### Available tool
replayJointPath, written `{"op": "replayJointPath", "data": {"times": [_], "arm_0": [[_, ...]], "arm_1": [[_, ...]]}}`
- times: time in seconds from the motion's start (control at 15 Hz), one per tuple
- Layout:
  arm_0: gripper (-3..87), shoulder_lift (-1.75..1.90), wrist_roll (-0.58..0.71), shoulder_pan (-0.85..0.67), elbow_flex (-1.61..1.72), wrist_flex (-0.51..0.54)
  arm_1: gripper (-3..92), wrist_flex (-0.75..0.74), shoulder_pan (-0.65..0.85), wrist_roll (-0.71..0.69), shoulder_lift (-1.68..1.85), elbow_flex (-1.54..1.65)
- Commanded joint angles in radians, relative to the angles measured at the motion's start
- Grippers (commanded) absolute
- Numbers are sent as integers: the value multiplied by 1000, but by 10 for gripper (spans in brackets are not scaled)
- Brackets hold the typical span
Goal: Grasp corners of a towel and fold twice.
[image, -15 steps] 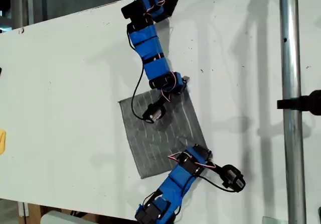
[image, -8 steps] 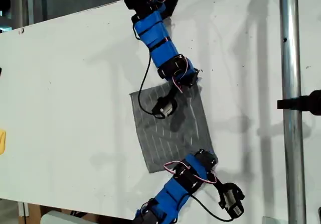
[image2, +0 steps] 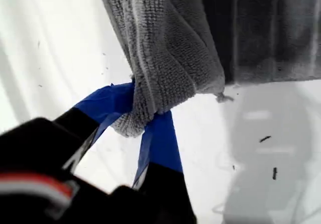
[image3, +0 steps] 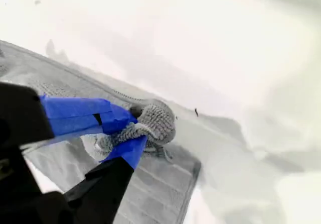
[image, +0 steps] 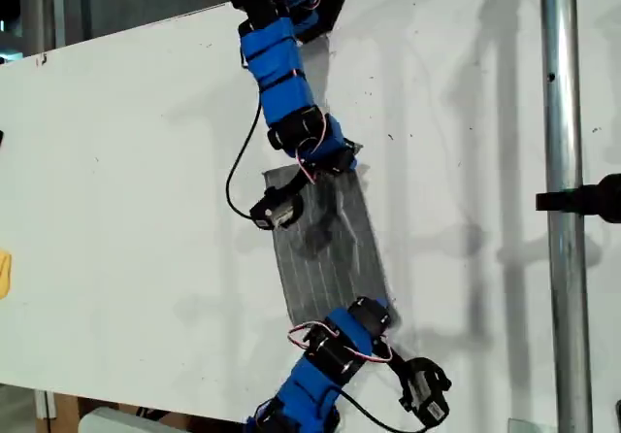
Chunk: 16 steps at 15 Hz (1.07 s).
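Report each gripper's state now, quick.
My first gripper: shut on a bunched corner of the thin grey striped fabric towel.
My second gripper: shut on another corner of that towel.

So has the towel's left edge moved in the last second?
Yes. In the exterior view the towel's left edge has shifted rightward, toward the metal pole, leaving the cloth narrower as both grippers pull it over.
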Motion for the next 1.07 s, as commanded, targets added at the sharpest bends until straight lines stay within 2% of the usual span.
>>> {"op": "replayJointPath", "data": {"times": [0.0,0.4,0.6,0.73,0.87,1.0], "arm_0": [[-29,150,11,-120,132,14],[-29,517,210,-474,657,-94],[-29,652,325,-655,753,-75],[-29,723,371,-695,749,-69],[-29,746,339,-670,807,-80],[-29,749,285,-623,904,-160]], "arm_1": [[-3,-41,135,-78,80,29],[-3,-187,463,-336,41,63],[-3,-190,601,-422,61,-37],[-3,-190,611,-439,117,-61],[-3,-192,568,-419,132,5],[-3,-229,517,-383,124,106]]}}
